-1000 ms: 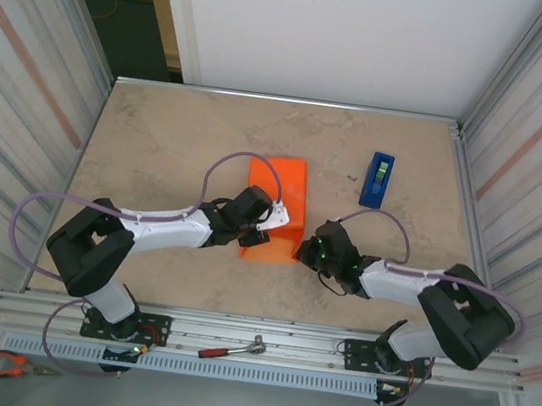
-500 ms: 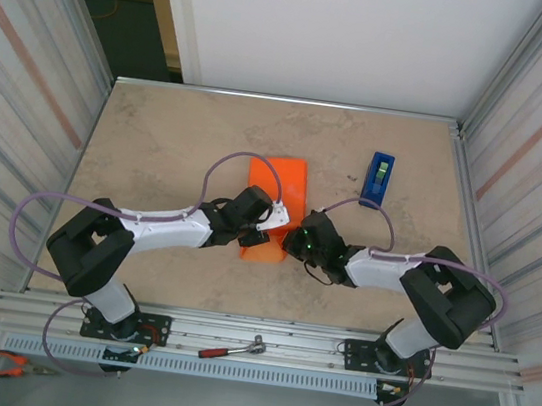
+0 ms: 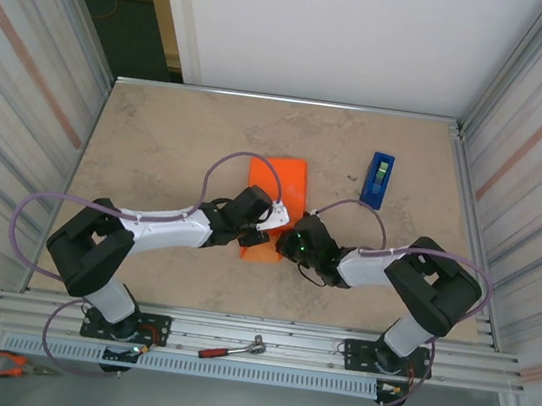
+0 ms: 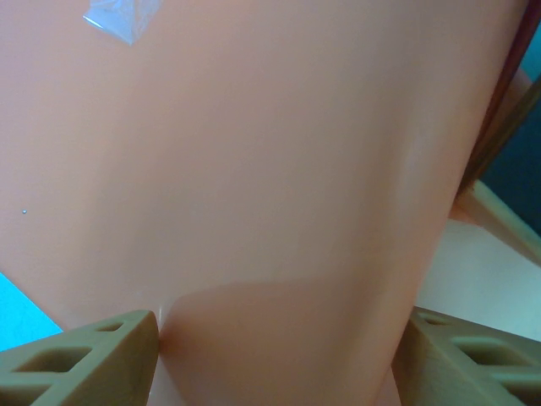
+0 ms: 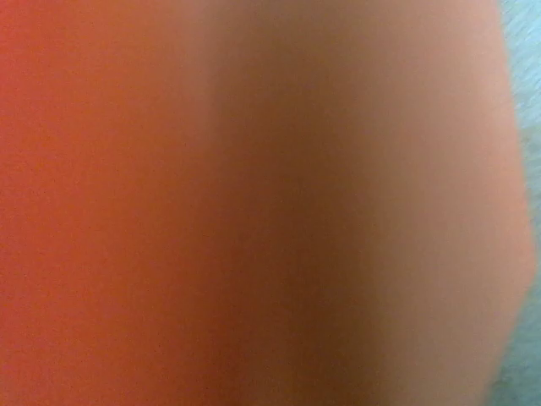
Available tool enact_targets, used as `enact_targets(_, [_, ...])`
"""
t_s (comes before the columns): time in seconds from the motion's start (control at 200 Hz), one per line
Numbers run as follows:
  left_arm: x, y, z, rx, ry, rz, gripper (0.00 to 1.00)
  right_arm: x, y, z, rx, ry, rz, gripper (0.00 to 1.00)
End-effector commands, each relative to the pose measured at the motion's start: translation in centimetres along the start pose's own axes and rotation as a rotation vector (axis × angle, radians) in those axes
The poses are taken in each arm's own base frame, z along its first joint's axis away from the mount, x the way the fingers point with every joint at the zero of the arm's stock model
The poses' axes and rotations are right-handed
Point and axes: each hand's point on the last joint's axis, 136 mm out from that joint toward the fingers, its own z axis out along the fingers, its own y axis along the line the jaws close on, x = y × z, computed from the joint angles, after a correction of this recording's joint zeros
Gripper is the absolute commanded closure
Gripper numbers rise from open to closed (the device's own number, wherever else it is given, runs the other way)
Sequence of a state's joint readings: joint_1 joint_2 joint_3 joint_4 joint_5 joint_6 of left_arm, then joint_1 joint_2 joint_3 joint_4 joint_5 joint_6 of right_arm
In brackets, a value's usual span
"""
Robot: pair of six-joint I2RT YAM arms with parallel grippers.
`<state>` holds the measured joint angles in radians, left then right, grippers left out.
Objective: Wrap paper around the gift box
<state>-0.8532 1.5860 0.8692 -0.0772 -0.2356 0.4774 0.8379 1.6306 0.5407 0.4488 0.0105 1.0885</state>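
Top cam: the paper (image 3: 281, 177) is in the middle of the table (image 3: 158, 147), folded into a narrow orange block with its long axis running away from the bases. The blue tape dispenser (image 3: 377, 180) stands to its right, well apart. Both arms meet at the block's near end, with the left gripper (image 3: 263, 232) on the near-left corner and the right gripper (image 3: 292, 240) against the near-right edge. Jaw state isn't readable from up here.

Left wrist cam fills that in. The fingers (image 4: 84, 355) are spread wide with the paper-covered bulk between them. As far as I can tell the paper touches the inner face of each, so it looks like a wide pinch on the paper. There's also a small clear tape piece (image 4: 122, 17) stuck on the orange face, too small to make out from above.

Right wrist cam: blurred orange at point-blank range, no detail. Right jaws are pressed fully together.
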Motion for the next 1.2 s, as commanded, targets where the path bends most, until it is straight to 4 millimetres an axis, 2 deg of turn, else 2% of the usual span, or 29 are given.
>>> enact_targets(0.0, [1.0,-1.9,0.3,0.063,0.032,0.031,0.29,0.5,-0.2,0.5,0.021,-0.012,-0.004,1.00])
enact_targets(0.235, [1.1,-1.9,0.3,0.063,0.033,0.031,0.29,3.0,-2.0,0.8,0.046,0.016,0.012,1.00])
enact_targets(0.341, [1.0,-1.9,0.3,0.063,0.033,0.030,0.29,3.6,-1.7,0.8,0.024,0.032,0.011,1.00])
enact_targets(0.807, [1.1,-2.0,0.4,0.065,0.037,0.030,0.29,3.9,-1.0,-2.0,-0.022,0.048,-0.021,1.00])
enact_targets(0.942, [1.1,-1.9,0.3,0.063,0.037,0.029,0.29,3.3,-1.5,-3.0,-0.020,0.024,-0.018,1.00])
enact_targets(1.193, [1.1,-2.0,0.3,0.065,0.038,0.030,0.29,0.6,-3.2,-5.3,0.010,-0.046,0.011,1.00])
